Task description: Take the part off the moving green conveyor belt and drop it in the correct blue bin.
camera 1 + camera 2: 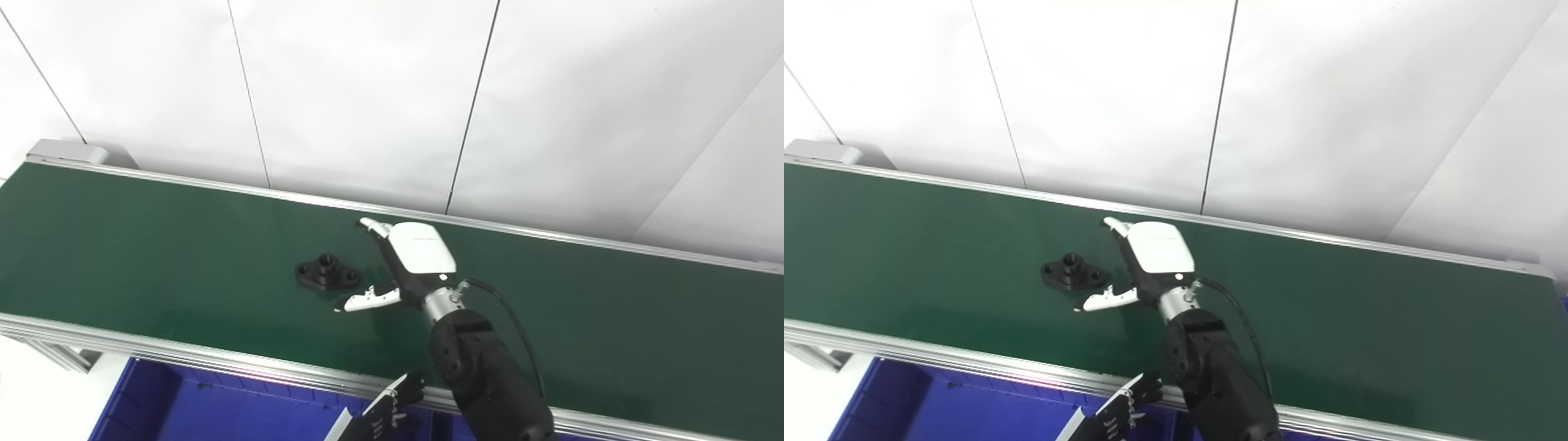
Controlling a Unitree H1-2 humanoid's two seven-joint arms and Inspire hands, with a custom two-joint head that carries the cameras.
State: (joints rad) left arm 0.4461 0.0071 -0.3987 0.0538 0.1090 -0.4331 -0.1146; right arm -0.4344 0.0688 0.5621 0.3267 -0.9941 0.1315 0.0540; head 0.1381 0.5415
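The fingers point(375, 227) of the right hand point(409, 260) are spread wide and hold nothing. The long ones reach toward the far edge of the belt, and the thumb point(366, 300) points to the left along the near side, so the hand makes an open fork that faces the part. Just beside this fork, to its left and apart from it, lies the black flanged part point(327, 272): a flat oval base with a hole at each end and a short raised collar in the middle. It rests flat on the green conveyor belt point(122, 245), about at the middle of the belt's width. The thumb tip is near the part's right end, but I see no contact.

The black forearm of the right arm crosses the near rail of the belt from below. The left hand point(392, 404) waits low at the near rail, above the blue bin point(184, 404); its fingers look partly curled, but I cannot tell if it is open or closed. Only one bin shows clearly.

I judge that the step in hand is the approach before the grasp. The next move probably calls for bringing the open hand over the part, with attention to the belt's motion, and closing fingers and thumb around the collar or the base.
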